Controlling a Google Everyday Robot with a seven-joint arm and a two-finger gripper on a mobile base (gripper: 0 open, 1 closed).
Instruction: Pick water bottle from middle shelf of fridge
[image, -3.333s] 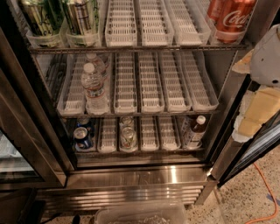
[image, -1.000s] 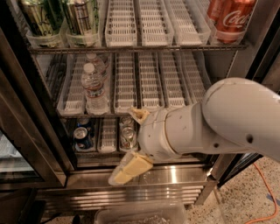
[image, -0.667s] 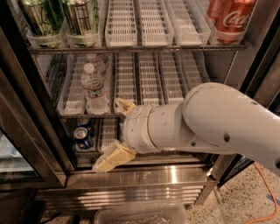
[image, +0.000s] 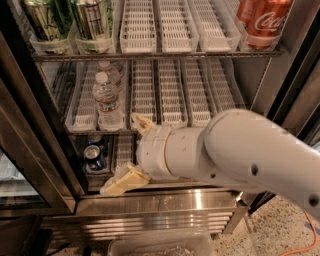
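Note:
The water bottle, clear with a white cap and a white-and-red label, stands at the front of the second lane from the left on the middle shelf. A second clear bottle stands behind it. My gripper is open in front of the fridge, below and to the right of the bottle. One cream fingertip is at the middle shelf's front edge. The other fingertip hangs in front of the bottom shelf. My white arm hides the right part of the bottom shelf.
Tall green cans fill the top shelf's left lanes and red cola cans stand at its right. A small soda can sits on the bottom shelf. The black door frame runs down the left. A clear bin lies on the floor.
My arm has swung in from the right edge and moved left across the fridge front. The gripper now sits closer to the water bottle. The bottles have not moved.

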